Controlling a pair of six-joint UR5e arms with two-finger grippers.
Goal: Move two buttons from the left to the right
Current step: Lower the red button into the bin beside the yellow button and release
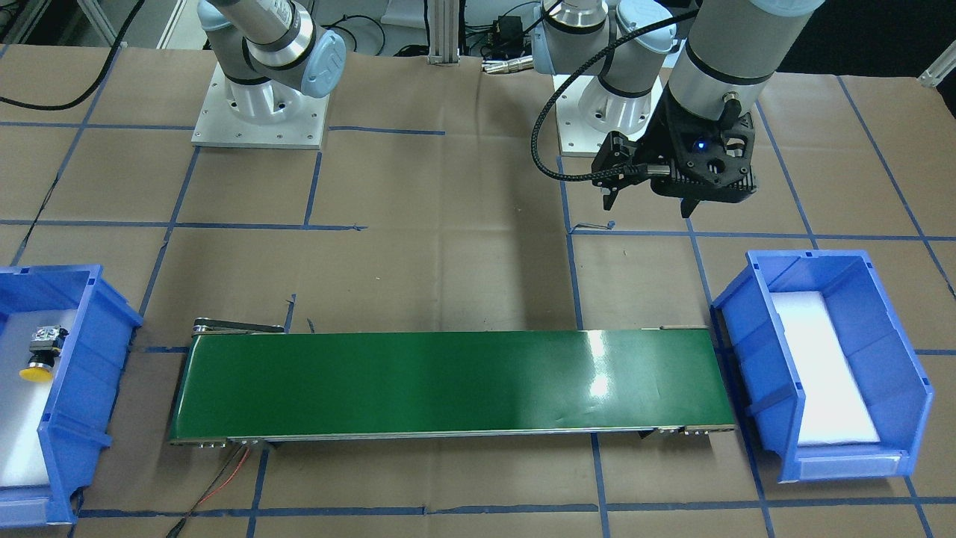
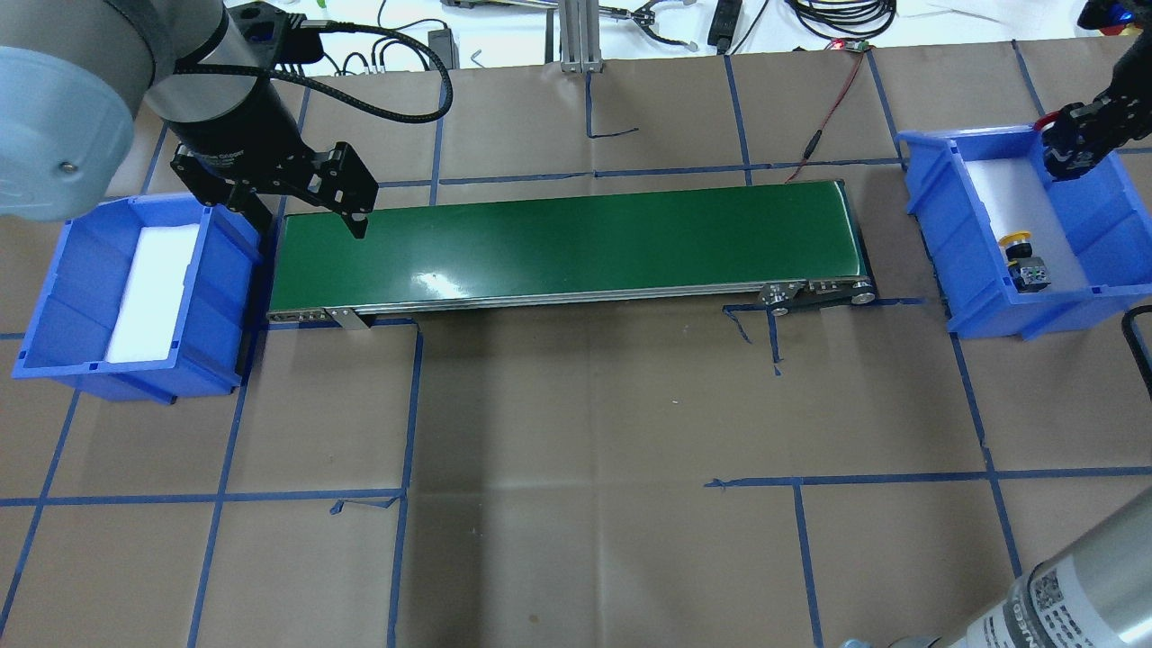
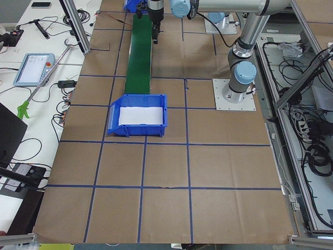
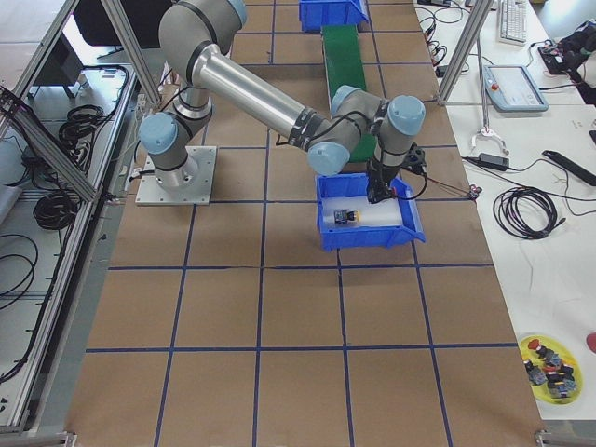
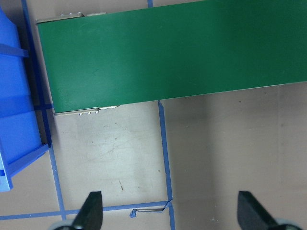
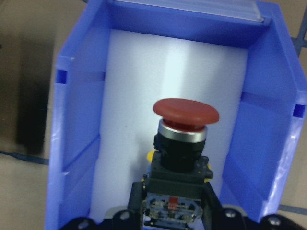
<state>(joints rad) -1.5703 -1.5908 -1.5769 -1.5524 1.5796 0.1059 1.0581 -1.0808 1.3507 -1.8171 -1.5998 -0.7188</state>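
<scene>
The red button (image 6: 186,111) has a red mushroom cap and a black body. My right gripper (image 6: 175,203) is shut on its body and holds it above the white foam floor of the right blue bin (image 2: 1111,207). In the overhead view this gripper (image 2: 1073,148) hangs over the bin's far end. The yellow button (image 2: 1021,256) lies on its side in the same bin; it also shows in the front view (image 1: 41,353). My left gripper (image 2: 310,220) is open and empty over the brown paper beside the left end of the green conveyor belt (image 2: 567,238). Its fingertips (image 5: 91,211) stand wide apart.
The left blue bin (image 2: 81,270) holds only white foam. It stands just left of the belt's end, close to my left gripper. Brown paper with blue tape lines covers the table. A red wire (image 2: 832,108) runs behind the belt's right end.
</scene>
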